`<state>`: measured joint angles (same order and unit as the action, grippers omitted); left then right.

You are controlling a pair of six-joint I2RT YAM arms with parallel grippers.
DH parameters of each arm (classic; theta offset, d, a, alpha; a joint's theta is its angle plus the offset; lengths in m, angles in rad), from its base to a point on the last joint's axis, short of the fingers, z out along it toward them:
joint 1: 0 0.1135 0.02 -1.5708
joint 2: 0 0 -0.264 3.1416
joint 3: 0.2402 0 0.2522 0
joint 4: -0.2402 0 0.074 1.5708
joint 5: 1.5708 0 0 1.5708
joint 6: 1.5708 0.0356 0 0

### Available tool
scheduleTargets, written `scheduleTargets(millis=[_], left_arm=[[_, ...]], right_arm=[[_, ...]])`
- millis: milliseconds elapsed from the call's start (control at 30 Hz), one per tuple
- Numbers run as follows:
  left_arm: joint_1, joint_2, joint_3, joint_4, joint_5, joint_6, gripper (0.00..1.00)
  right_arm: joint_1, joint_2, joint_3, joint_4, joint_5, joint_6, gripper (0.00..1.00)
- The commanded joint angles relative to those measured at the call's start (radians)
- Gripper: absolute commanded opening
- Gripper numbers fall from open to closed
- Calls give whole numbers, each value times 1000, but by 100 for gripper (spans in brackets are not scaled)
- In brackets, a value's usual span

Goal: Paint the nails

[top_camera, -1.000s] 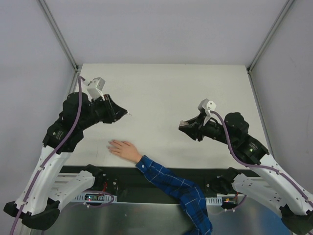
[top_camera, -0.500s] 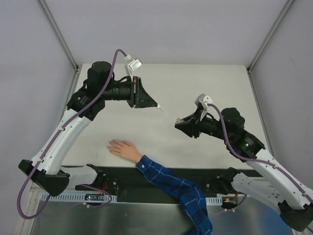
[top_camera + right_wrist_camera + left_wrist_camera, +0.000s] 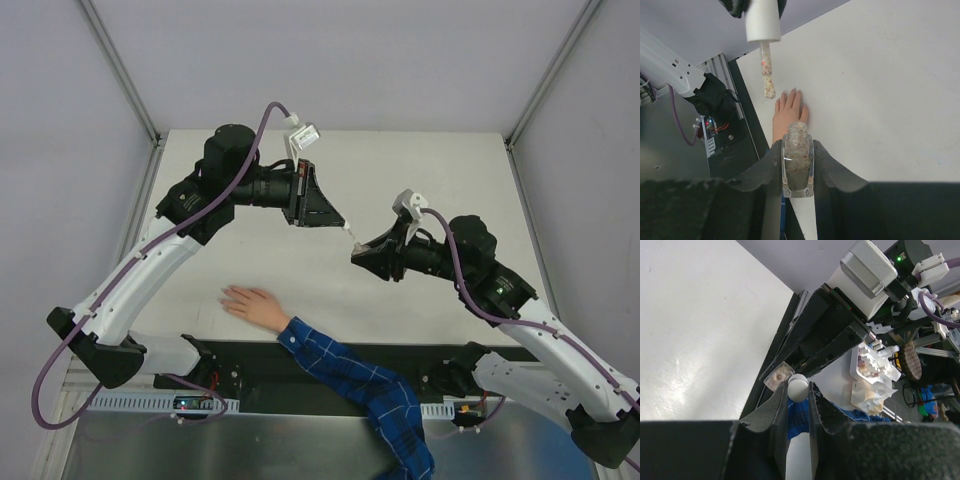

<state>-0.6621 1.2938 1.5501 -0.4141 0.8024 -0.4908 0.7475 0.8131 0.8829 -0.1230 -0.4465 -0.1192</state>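
My left gripper [image 3: 338, 224] is shut on the white brush cap [image 3: 798, 386]. Its glitter-loaded brush [image 3: 768, 75] hangs in the air just above and left of the bottle's open neck. My right gripper [image 3: 360, 256] is shut on the small clear bottle [image 3: 798, 170] of glitter polish and holds it upright above the table. The pale hand [image 3: 252, 303] with its blue plaid sleeve [image 3: 350, 380] lies flat at the table's near edge. It also shows beyond the bottle in the right wrist view [image 3: 789, 112], where the tiny nails [image 3: 793, 91] sit at the fingertips.
The white table [image 3: 420, 180] is walled by grey panels. A black rail [image 3: 250, 360] runs along its near edge under the sleeve. Both arms meet over the middle of the table.
My left arm has swung from the left side up and across to the right, bringing the brush cap to the bottle. My right gripper has edged left with the bottle. The hand has not moved.
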Motion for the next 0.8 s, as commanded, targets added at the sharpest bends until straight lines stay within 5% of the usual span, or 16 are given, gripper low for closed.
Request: scheduleTargets(millis=[0,767], left_arm=[[-17,4,25,37,-32,-12,0],[-39,24,-2,37,-34,-9,0]], right_arm=[[0,-35,45,68,-58,-8,0],[0,-48,42,77,0,-5,0]])
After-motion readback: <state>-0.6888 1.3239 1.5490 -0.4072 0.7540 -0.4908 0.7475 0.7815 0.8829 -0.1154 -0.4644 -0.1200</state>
